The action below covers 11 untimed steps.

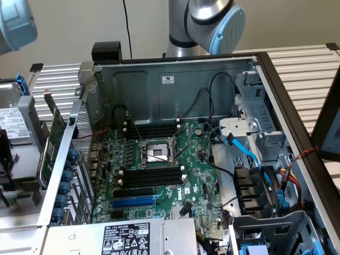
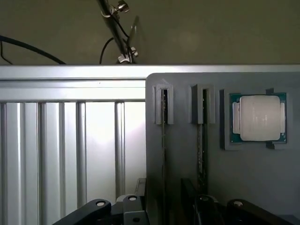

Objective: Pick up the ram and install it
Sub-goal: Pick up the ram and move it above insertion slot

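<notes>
Wrist view: tool (image 2: 168, 213) hangs over a gray holder (image 2: 262, 178) on the slatted aluminium worktop (image 2: 61, 150), its dark linkages spread wide with nothing gripped. The ram (image 2: 163, 117) stands edge-on in a narrow groove of the holder, seen as a thin strip running toward the tool. A second stick (image 2: 204, 122) stands the same way in the next groove, just beside it – cannot tell the two apart by look. A CPU chip (image 2: 258, 117) with a silver lid and green rim lies flat in a square pocket just beside that second groove. Exterior view: open PC case (image 1: 175, 85) lies on the worktop with the motherboard (image 1: 196, 175) exposed. The CPU socket (image 1: 156, 154) sits mid-board between two banks of long black memory slots (image 1: 151, 178) – all unfilled. A larger green expansion card (image 1: 53, 141) stands outside the case at the exterior view's left. The arm (image 1: 212, 21) rises behind the case.
</notes>
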{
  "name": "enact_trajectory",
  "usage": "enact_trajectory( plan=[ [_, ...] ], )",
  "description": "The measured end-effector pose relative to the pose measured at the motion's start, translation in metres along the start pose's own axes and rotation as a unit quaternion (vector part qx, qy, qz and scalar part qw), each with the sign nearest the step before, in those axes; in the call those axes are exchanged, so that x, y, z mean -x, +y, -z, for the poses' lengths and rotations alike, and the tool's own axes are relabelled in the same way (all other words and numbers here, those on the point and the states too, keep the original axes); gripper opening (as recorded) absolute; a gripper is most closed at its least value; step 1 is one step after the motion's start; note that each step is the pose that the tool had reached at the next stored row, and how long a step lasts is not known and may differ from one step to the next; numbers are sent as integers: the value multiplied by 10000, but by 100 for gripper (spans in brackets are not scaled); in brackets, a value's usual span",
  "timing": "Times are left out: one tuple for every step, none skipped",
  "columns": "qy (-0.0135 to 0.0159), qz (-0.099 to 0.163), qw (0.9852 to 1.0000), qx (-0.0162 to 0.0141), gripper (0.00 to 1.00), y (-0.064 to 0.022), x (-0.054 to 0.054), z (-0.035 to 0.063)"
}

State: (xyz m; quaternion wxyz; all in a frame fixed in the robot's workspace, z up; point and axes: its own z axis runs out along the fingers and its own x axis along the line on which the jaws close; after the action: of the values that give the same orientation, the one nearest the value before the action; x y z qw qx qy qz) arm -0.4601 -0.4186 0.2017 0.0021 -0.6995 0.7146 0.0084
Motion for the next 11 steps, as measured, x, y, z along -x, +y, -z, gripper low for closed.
enact_trajectory(
  plan=[
    [0,0,10000,0,42,0,0,-15],
    [0,0,10000,0,42,0,0,-24],
    [0,0,10000,0,42,0,-1,-28],
    [0,0,10000,0,42,0,0,-28],
    [0,0,10000,1,42,0,-1,-28],
    [0,0,10000,0,40,0,0,-28],
    [0,0,10000,0,34,0,0,-28],
    [0,0,10000,0,34,0,0,-29],
    [0,0,10000,0,27,0,0,-29],
    [0,0,10000,-1,22,0,0,-27],
    [-2,0,10000,-3,16,0,1,-16]
  ],
)
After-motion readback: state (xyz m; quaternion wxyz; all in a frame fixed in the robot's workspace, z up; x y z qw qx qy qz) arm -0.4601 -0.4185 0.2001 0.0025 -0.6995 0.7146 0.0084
